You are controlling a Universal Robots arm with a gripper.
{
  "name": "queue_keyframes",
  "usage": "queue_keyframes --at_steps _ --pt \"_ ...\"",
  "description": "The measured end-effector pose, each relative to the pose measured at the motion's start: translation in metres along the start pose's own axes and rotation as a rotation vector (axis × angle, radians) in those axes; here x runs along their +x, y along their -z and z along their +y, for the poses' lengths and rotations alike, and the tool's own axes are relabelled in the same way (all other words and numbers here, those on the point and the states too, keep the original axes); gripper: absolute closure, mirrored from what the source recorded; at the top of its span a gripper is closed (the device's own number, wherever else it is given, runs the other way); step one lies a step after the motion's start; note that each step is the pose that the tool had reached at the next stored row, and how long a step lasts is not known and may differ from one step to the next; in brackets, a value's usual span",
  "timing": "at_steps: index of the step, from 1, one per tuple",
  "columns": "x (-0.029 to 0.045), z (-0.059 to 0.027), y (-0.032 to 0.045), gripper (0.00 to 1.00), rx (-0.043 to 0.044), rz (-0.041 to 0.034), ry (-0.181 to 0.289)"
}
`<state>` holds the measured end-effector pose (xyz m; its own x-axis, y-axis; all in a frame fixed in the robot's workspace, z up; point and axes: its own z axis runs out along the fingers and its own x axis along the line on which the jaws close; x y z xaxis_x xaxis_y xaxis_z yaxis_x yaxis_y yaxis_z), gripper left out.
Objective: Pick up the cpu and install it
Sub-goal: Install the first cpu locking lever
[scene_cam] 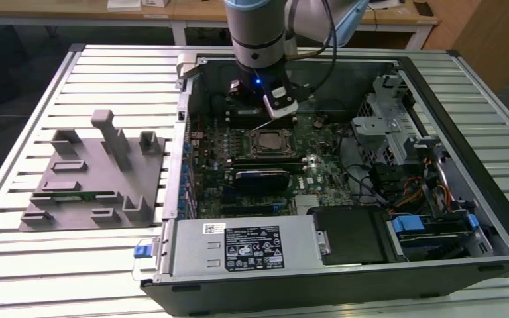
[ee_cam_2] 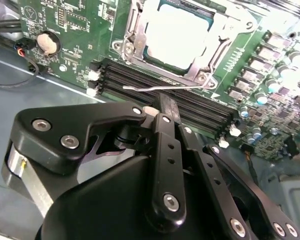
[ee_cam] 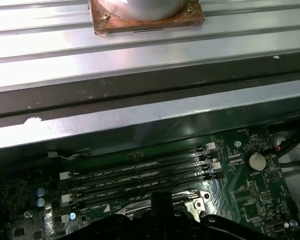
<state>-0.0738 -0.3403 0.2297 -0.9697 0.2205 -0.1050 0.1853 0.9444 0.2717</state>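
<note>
The arm (scene_cam: 259,40) drops almost straight down into the open computer case (scene_cam: 466,86), its wrist upright and the gripper (scene_cam: 278,109) pointing down at the motherboard (scene_cam: 325,165). In the second wrist view the gripper (ee_cam_2: 164,102) has its fingers (ee_cam_2: 166,112) drawn together to a single narrow tip with nothing between them.

The cpu (ee_cam_2: 177,32) lies flat in the socket (ee_cam_2: 132,42) just beyond the fingertips, its bright metal top inside the socket's metal frame. In the exterior view the cpu (scene_cam: 268,140) sits just below the gripper. A thin wire lever (ee_cam_2: 160,89) runs crosswise right in front of the tip, between it and the socket, above the black memory slots (ee_cam_2: 200,112). Whether the tip touches the wire cannot be told.

In the first wrist view the gripper (ee_cam: 160,202) hangs over the same memory slots (ee_cam: 140,172), with a round coin battery (ee_cam: 256,161) off to one side. Well away from the gripper, towards the exterior view's left, a grey moulded fixture (scene_cam: 87,179) rests on the slatted table (scene_cam: 24,265).
</note>
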Motion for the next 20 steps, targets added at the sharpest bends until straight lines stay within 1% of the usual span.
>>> queue_keyframes --at_steps 6,15,17,18,20 --pt "0.0004 -0.0014 -0.0044 0.89 -0.0073 -0.018 0.004" --pt "-0.0003 -0.0017 -0.0064 0.89 -0.0067 -0.0191 0.004" --pt "-0.0021 -0.0017 -0.0076 0.89 -0.0021 -0.0184 0.004" --pt "-0.0024 -0.0018 -0.0082 0.89 0.0027 -0.0185 0.005" --pt "-0.0027 -0.0018 -0.009 0.89 0.0159 -0.0193 0.006"
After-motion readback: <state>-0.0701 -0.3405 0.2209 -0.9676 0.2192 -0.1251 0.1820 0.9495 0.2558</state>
